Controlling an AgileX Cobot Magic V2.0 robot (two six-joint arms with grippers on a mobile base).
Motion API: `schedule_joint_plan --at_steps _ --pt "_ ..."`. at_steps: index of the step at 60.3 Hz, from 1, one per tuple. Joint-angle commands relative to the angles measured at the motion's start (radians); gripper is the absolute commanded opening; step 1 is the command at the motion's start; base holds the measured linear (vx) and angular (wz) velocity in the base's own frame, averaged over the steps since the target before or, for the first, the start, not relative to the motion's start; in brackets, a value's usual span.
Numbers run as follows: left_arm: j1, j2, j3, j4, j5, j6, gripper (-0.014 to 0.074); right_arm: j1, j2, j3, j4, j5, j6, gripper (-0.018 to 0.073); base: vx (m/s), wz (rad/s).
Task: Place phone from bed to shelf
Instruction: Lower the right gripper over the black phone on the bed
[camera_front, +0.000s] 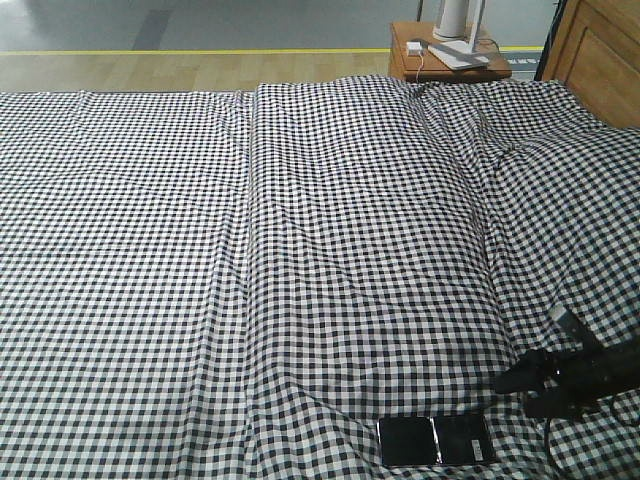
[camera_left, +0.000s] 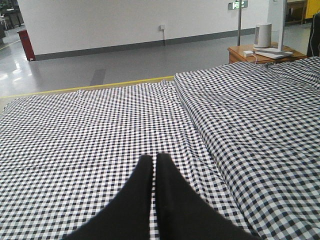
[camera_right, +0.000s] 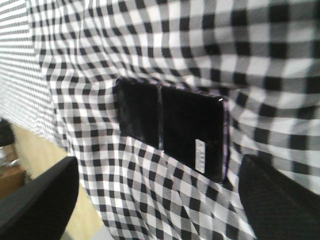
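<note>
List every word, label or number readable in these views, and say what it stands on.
Green sign at the top of the left wrist view: lit characters, too blurred to read.
White sticker on the phone: dark print, too small to read.
No other text shows.

Prob. lab hall: bed (camera_front: 150, 250) beside grey floor (camera_left: 125, 62) w/ yellow line (camera_left: 100, 85).

The thin, glossy black rectangular phone (camera_front: 436, 441), pinkish-rimmed with a small white sticker near one end, lies flat near the front edge of the creased black-and-white gingham-covered bed (camera_front: 300, 230)
</note>
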Motion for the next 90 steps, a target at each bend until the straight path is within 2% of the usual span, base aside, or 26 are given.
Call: schedule_joint_plan --at_steps 1,16,31,75,90 --pt "-0.002 -0.010 -0.026 -0.005 -0.070 -0.004 0.0001 -0.002 -0.021 -0.015 0.054 0.094 -0.064 0.0601 0.00 0.00" --pt "-0.002 -0.010 -0.026 -0.005 -0.070 -0.004 0.0001 -0.002 0.050 -0.019 0.118 0.107 -0.141 0.0597 0.00 0.00" --pt "-0.002 -0.010 -0.026 -0.005 -0.070 -0.004 0.0001 -0.002 0.129 -0.093 0.118 0.162 -0.130 0.0593 0.00 0.00" --pt "-0.002 -0.010 -0.026 -0.005 -0.070 -0.004 0.0001 -0.002 0.228 -0.138 0.130 0.164 -0.153 0.0593 0.00 0.00" --pt "-0.002 -0.010 -0.026 -0.005 -0.070 -0.004 0.0001 0.067 0.231 -0.147 0.130 0.165 -0.157 0.0593 0.00 0.00"
